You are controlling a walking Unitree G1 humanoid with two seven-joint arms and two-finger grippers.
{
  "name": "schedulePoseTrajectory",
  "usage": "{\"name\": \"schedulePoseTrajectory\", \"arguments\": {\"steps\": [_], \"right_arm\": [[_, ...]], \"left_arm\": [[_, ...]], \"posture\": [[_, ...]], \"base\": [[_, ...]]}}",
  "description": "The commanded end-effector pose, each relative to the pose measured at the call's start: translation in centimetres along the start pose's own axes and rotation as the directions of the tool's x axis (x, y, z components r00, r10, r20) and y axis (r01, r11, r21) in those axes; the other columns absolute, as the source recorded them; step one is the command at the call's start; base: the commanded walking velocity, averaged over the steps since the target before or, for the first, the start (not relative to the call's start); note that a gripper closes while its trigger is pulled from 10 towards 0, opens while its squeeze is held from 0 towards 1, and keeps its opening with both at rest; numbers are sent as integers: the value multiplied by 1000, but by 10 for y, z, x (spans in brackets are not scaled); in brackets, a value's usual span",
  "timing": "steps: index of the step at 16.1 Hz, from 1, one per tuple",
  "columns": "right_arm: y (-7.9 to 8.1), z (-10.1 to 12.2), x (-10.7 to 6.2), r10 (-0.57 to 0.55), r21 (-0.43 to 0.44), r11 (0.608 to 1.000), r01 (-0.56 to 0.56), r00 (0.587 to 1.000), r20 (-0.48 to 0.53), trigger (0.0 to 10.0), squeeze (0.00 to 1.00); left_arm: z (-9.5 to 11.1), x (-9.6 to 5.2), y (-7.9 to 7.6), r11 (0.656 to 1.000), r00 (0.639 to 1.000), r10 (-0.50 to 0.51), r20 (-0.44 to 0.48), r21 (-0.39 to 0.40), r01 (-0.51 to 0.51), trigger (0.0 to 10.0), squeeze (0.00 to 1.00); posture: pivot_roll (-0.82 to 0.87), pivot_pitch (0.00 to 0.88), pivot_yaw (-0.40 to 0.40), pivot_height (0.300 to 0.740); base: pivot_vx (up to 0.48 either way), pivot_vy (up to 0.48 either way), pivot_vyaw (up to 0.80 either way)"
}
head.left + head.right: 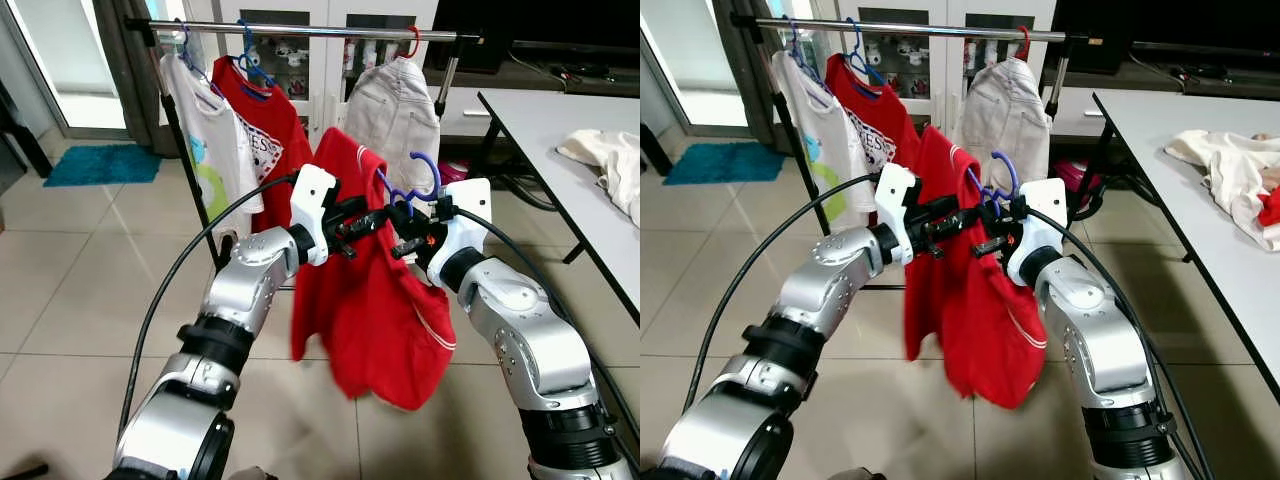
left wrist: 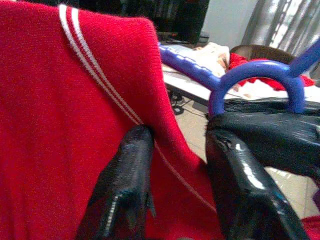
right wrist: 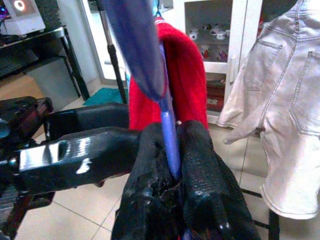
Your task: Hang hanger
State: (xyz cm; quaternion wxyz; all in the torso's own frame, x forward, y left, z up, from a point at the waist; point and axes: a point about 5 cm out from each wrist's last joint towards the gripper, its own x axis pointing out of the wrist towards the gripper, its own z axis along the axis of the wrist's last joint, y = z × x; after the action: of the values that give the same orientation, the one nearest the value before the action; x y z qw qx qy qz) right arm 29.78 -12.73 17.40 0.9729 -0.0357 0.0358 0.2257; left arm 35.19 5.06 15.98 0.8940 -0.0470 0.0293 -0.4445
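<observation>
Between the two raised arms, below the rail [image 1: 300,31], hangs the red shirt [image 1: 365,290] on its purple hanger [image 1: 425,175]. Right gripper [image 3: 172,172] is clamped on the hanger; left gripper [image 2: 175,150] is open by the shirt's shoulder. Carrying step; next, probably lift the hook into the gap between hung red shirt [image 1: 265,120] and jeans [image 1: 395,110]. Tabletop [image 1: 560,130] stands right.

Red shirt [image 1: 370,310] of soft knit cloth on a smooth glossy blue plastic hanger [image 2: 255,75]; claw fingers [image 2: 125,195] glossy black, arms [image 1: 525,330] brushed silver metal; rail [image 1: 300,30] polished metal; floor [image 1: 80,280] glazed tile.
</observation>
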Motion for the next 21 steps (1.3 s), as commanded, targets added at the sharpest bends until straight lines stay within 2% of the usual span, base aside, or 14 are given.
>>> {"name": "schedulePoseTrajectory", "arguments": {"steps": [1, 4, 11, 15, 17, 18, 19, 20, 21], "right_arm": [[2, 12, -3, 0, -35, 999, 2, 998, 67, 10000, 0], [4, 11, -3, 9, -37, 999, -7, 998, 62, 10000, 0], [9, 14, 3, 43, -46, 998, -40, 997, 65, 10000, 0], [10, 12, 0, 36, -41, 999, -34, 997, 62, 10000, 0], [10, 14, -2, 32, -36, 999, -29, 997, 76, 10000, 0], [10, 14, -3, 33, -35, 999, -30, 996, 80, 7608, 0], [10, 12, -4, 32, -27, 999, -30, 997, 75, 2353, 0], [10, 10, -5, 29, -14, 999, -28, 997, 65, 39, 0], [10, 8, -6, 25, -9, 1000, -24, 998, 58, 0, 0]], "left_arm": [[3, 3, 0, 1000, 1000, 0, 0, 20, 0, 0, 0], [-2, -1, 6, 999, 999, 47, 3, 12, -47, 0, 0], [-7, -6, 8, 998, 998, 61, 9, -4, -61, 0, 0], [-16, -8, 9, 997, 997, 75, -31, -17, -75, 0, 0], [-21, -9, 12, 995, 993, 95, -70, 5, -95, 0, 0], [-21, -10, 13, 995, 993, 100, -68, 4, -100, 0, 0], [-18, -10, 13, 995, 994, 99, -57, 6, -98, 0, 0], [-14, -10, 12, 996, 995, 94, -36, 6, -94, 0, 0], [-9, -10, 11, 996, 996, 93, -13, 8, -93, 0, 0]], "posture": [[-120, 0, 42, 740], [-109, 0, 25, 740], [-93, 0, 5, 740], [-108, 0, 25, 740], [-110, 0, 36, 740], [-112, 0, 41, 740], [-113, 0, 41, 740], [-113, 0, 41, 740], [-112, 0, 41, 740]], "base": [[0, 0, 0], [0, 0, 0], [0, 0, 0], [0, 0, 0], [0, 0, 0], [0, 0, 0], [0, 0, 0], [0, 0, 0], [0, 0, 0]]}}
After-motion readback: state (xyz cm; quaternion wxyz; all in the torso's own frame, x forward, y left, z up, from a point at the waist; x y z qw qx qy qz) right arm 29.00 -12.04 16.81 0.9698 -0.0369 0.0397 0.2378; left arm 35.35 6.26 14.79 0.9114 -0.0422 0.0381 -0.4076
